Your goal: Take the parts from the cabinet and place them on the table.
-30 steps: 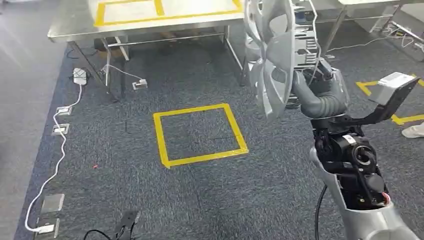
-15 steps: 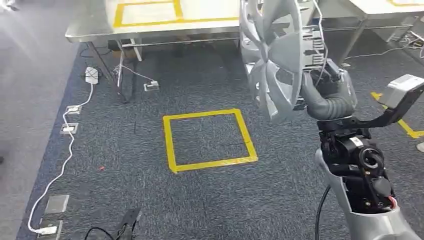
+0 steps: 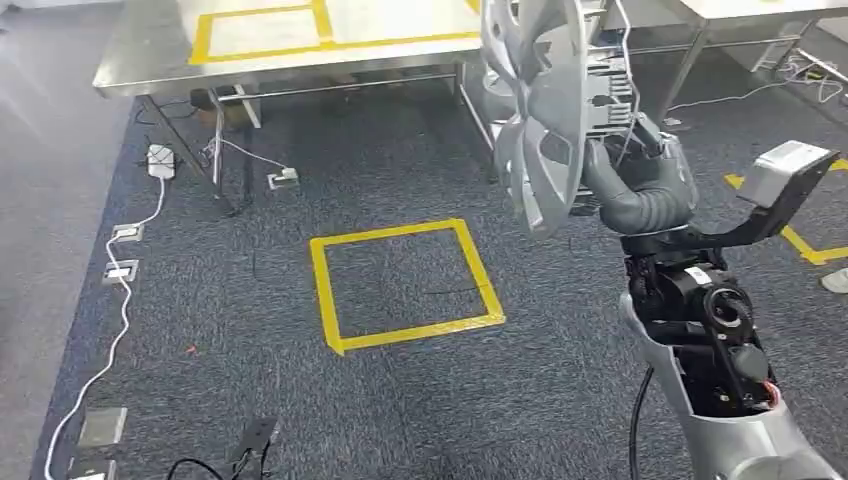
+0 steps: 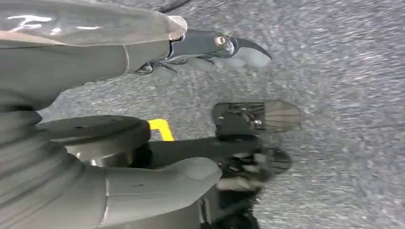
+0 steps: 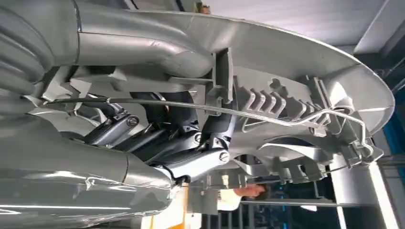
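Camera shifted; right robot hand (image 3: pixel 640 160) still grips hubcap (image 3: pixel 545 110).

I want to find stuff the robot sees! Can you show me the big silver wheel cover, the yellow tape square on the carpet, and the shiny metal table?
Big silver wheel cover (image 3: pixel 545 120): head view, on a spoke.
Yellow tape square (image 3: pixel 325 290): head view, left strip.
Shiny metal table (image 3: pixel 150 50): head view, bare top.

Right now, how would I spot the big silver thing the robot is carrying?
Look at the robot's raised right arm, on the right side of the head view. Its right hand grips a round silver wheel cover, held on edge above the carpet. Curved spokes with gaps between them set it apart from the flat steel table behind.
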Action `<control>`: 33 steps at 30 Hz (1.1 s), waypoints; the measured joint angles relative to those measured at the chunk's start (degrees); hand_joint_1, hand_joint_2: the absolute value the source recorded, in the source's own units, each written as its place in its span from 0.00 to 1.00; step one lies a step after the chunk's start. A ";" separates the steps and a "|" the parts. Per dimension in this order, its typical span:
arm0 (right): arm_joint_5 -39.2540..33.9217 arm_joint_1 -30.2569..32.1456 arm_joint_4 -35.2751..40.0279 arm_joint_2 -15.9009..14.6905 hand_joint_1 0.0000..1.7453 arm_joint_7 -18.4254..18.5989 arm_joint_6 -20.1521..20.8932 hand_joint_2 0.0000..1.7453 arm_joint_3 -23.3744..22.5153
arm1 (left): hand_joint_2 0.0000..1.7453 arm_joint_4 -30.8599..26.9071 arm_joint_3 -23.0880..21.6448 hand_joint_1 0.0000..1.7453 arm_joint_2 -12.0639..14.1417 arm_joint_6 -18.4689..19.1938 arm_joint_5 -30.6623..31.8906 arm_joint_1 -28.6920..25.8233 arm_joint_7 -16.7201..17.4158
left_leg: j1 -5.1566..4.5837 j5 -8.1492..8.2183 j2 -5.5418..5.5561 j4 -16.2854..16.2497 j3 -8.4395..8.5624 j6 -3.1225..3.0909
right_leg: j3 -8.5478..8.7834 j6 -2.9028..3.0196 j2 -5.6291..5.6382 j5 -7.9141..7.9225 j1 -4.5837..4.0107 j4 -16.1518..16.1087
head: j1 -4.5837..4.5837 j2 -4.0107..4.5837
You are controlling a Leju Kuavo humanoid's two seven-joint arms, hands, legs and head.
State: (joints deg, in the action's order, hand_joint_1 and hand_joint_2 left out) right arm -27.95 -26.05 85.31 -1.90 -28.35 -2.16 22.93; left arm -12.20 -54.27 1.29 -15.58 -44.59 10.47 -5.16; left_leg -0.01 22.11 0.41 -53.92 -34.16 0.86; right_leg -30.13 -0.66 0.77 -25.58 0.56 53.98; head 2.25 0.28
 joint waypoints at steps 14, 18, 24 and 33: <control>0.00 0.20 -0.02 0.00 1.00 0.02 0.00 1.00 -0.04 | 1.00 0.00 0.00 0.00 -0.15 0.09 0.00 -0.10 0.00 | 0.12 3.66 0.47 0.45 4.79 -1.91 | -4.91 -1.47 -0.39 4.11 0.45 3.58 | -1.84 0.00; 0.00 0.08 -0.04 0.00 1.00 -0.02 0.00 1.00 0.00 | 1.00 0.00 0.00 0.00 -0.17 0.09 0.00 0.03 0.00 | -0.16 4.22 0.36 0.24 4.19 -0.91 | -3.92 -0.53 -0.28 2.65 -0.04 0.83 | -1.86 0.00; 0.00 -0.05 -0.04 0.00 1.00 0.04 -0.07 1.00 -0.04 | 1.00 0.00 0.00 0.00 -0.15 0.09 0.00 0.22 0.00 | 0.34 11.34 0.05 -17.33 -5.64 1.05 | -2.26 0.80 -0.35 1.50 0.53 0.16 | -0.94 0.00; 0.00 0.05 -0.17 0.00 1.00 0.00 -0.04 1.00 -0.02 | 1.00 0.00 0.00 0.00 -0.07 0.11 0.00 0.09 0.00 | -0.05 -0.22 0.07 -0.72 -1.52 -0.80 | 0.91 -0.86 0.11 -1.70 0.14 0.05 | -0.39 0.00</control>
State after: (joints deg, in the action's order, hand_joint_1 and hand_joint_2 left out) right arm -27.95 -26.01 85.13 -1.90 -28.35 -2.21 22.91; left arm -12.20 -54.27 1.22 -15.48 -44.59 10.57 -5.16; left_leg -0.06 21.89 0.48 -54.65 -35.67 0.06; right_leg -29.21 -1.52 0.87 -27.28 0.71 54.03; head 1.86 0.28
